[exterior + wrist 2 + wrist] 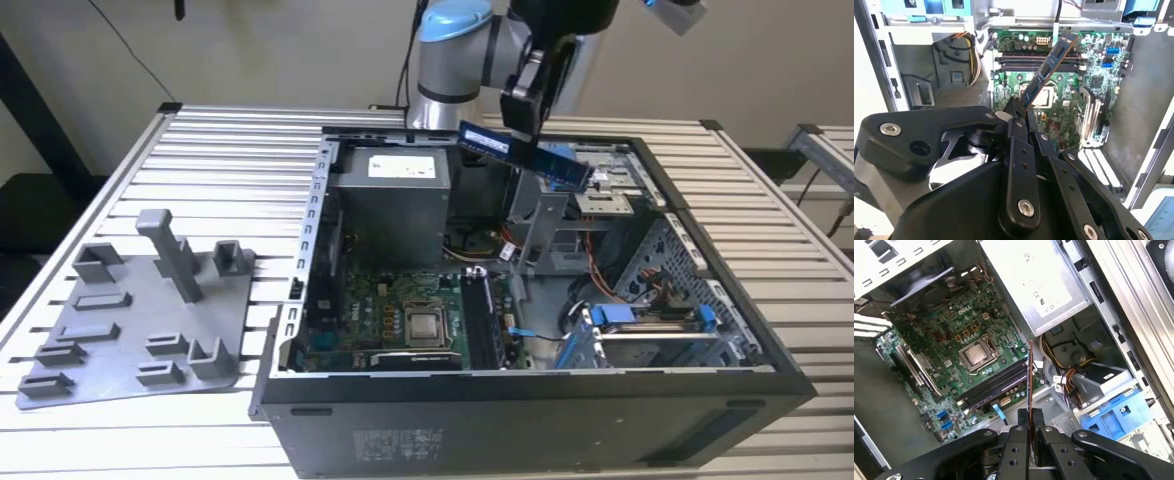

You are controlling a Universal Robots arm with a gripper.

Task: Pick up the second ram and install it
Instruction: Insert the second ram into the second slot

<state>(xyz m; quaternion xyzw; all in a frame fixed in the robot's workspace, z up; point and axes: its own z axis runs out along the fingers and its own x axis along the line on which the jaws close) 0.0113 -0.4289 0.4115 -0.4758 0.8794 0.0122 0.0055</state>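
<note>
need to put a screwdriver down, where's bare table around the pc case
Bare table slats lie behind the gray fixture plate, on the exterior view's left of the open case, and in a strip along its right. The case is crowded: motherboard, cables, and the gripper holding the second ram above.

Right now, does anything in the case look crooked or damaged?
Nothing looks damaged or spilled. The one slanted thing is the ram, clamped in the gripper above the open case; it tilts in the exterior view and sits clear of the slots.
</note>
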